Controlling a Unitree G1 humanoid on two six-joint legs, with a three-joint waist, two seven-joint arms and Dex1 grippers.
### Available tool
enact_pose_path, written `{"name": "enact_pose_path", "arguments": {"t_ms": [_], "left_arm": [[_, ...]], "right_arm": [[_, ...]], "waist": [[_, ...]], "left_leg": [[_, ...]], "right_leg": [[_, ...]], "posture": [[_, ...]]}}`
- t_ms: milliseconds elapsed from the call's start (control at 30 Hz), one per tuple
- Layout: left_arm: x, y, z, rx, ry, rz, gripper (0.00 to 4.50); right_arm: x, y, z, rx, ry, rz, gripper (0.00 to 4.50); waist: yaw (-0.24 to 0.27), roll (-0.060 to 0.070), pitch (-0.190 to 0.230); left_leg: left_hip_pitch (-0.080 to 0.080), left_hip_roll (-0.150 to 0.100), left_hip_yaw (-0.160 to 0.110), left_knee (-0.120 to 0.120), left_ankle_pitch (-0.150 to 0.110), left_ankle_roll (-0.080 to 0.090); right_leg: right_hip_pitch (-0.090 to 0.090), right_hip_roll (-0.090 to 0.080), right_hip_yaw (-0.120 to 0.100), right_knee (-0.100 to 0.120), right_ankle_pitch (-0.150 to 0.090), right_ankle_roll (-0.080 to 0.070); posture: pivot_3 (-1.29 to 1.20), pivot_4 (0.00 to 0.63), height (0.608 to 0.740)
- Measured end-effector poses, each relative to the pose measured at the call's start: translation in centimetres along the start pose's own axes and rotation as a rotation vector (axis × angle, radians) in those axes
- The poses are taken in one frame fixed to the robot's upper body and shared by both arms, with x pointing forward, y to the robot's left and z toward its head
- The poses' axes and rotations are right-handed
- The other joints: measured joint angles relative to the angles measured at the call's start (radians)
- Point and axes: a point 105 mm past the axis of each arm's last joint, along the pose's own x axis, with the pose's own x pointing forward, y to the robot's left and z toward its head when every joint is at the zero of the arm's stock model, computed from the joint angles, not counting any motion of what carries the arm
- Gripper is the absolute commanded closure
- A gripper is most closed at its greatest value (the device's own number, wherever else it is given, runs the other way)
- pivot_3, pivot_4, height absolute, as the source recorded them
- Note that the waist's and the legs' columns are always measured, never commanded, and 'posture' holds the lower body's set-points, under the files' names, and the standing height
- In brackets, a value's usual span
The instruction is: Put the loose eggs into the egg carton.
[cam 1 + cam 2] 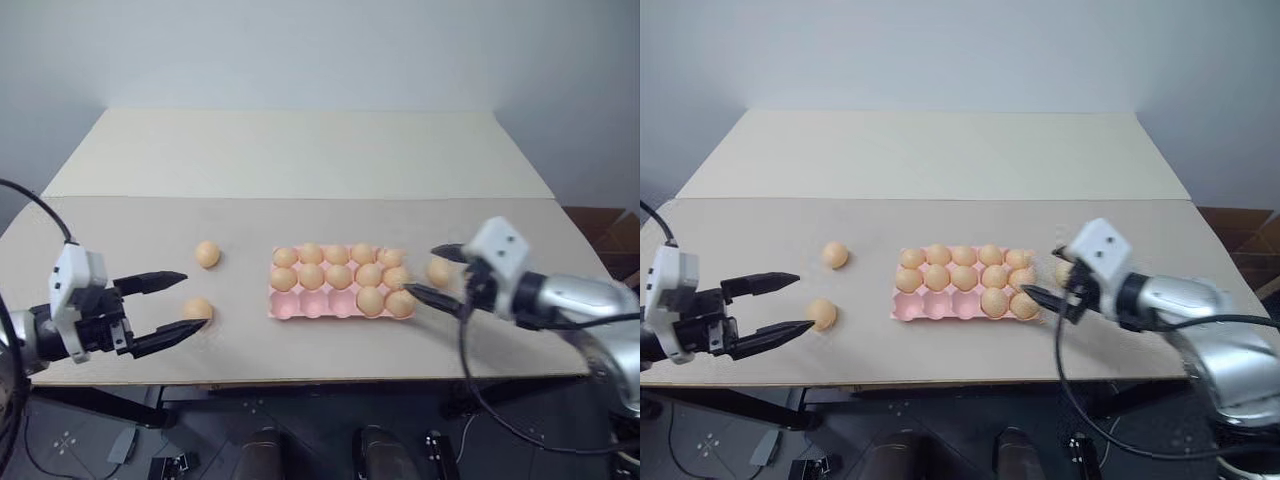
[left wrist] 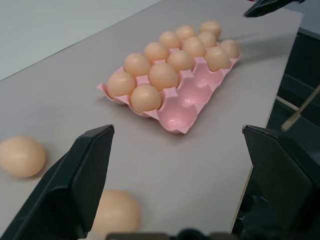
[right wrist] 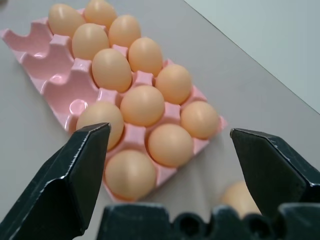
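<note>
The fingers of the left gripper [image 1: 170, 308] stand wide apart and hold nothing; they hover over the table's [image 1: 300, 160] near left part, pointing toward the middle. One loose egg [image 1: 197, 309] lies on the table below these fingers, touching neither of them. A second loose egg [image 1: 207, 254] lies a little farther from the near edge, apart from the first and well to the left of the carton.

The fingers of the right gripper [image 1: 438, 272] are also spread wide and empty, as the right wrist view shows plainly. They hover just off the right end of the egg carton [image 1: 310, 306], pointing toward it. A third loose egg [image 1: 439, 271] lies on the table just beside that right end, between the spread fingers in the head views.

The pink carton sits near the middle of the table's near half, its long side along the near edge. The far row and the middle row are full of eggs. In the near row the two cups at the right end hold eggs [image 1: 385, 301], and the three cups to their left stand empty.
</note>
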Motion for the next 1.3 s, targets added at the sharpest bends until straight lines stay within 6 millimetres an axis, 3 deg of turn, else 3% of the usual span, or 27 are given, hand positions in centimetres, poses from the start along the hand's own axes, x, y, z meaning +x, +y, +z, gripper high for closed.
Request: {"name": "enact_pose_path", "arguments": {"t_ms": [133, 300, 567, 667, 867, 1067, 1167, 1300], "left_arm": [[-0.8, 0.8, -0.2, -0.017, -0.017, 0.049, 0.00], [-1.1, 0.7, -0.7, -0.027, -0.007, 0.043, 0.00], [-1.0, 0.7, -0.7, -0.024, -0.007, 0.042, 0.00], [-1.0, 0.7, -0.6, -0.022, -0.009, 0.040, 0.00], [-0.6, 0.8, -0.1, 0.003, -0.023, 0.031, 0.00], [-0.4, 0.8, -0.1, 0.007, -0.021, 0.028, 0.00], [-0.5, 0.8, -0.2, 0.007, -0.019, 0.030, 0.00], [-0.4, 0.8, -0.2, 0.007, -0.018, 0.036, 0.00]], "right_arm": [[-2.8, 0.3, -2.5, -0.052, 0.039, 0.082, 0.04], [-3.8, 0.5, -5.3, 0.003, 0.053, 0.102, 0.04], [-3.2, -0.9, -4.7, -0.005, 0.018, 0.044, 0.04], [-1.9, -1.6, -4.9, 0.010, 0.044, 0.001, 0.04], [3.2, -4.4, -6.4, 0.136, 0.131, -0.185, 0.04], [6.0, -4.8, -8.2, 0.236, 0.203, -0.226, 0.04], [6.7, -5.2, -8.7, 0.270, 0.211, -0.257, 0.65], [7.0, -5.0, -8.7, 0.289, 0.196, -0.272, 2.06]], "waist": [[0.003, 0.000, 0.000], [-0.004, 0.000, 0.000], [-0.009, 0.000, 0.000], [-0.011, 0.000, 0.000], [-0.021, -0.001, 0.000], [-0.015, -0.001, 0.000], [-0.019, 0.000, 0.000], [-0.019, 0.000, 0.000]], "left_leg": [[0.002, 0.000, 0.001, 0.000, 0.000, 0.000], [0.006, 0.001, 0.004, 0.001, 0.000, 0.000], [0.007, 0.001, 0.005, 0.001, 0.000, 0.000], [0.007, 0.001, 0.006, 0.001, 0.000, 0.000], [0.006, 0.000, 0.007, 0.001, 0.000, 0.000], [0.004, 0.000, 0.008, -0.001, 0.000, 0.001], [0.004, 0.000, 0.008, -0.001, -0.001, 0.001], [0.004, 0.000, 0.008, -0.001, 0.000, 0.001]], "right_leg": [[0.002, 0.000, 0.000, 0.000, -0.004, 0.006], [0.002, 0.001, 0.006, 0.002, -0.006, 0.002], [0.001, 0.001, 0.010, 0.003, -0.005, 0.002], [0.000, 0.001, 0.010, 0.003, -0.004, 0.001], [0.000, 0.002, 0.011, 0.003, 0.000, -0.005], [-0.001, 0.002, 0.009, 0.000, 0.003, 0.001], [-0.001, 0.001, 0.010, 0.000, 0.003, 0.001], [-0.001, 0.001, 0.010, 0.001, 0.003, 0.002]], "posture": [[0.00, 0.150, 0.740], [0.00, 0.150, 0.740], [0.00, 0.150, 0.740], [0.00, 0.150, 0.740], [0.00, 0.150, 0.740], [0.00, 0.150, 0.740], [0.00, 0.150, 0.740], [0.00, 0.150, 0.740]]}}
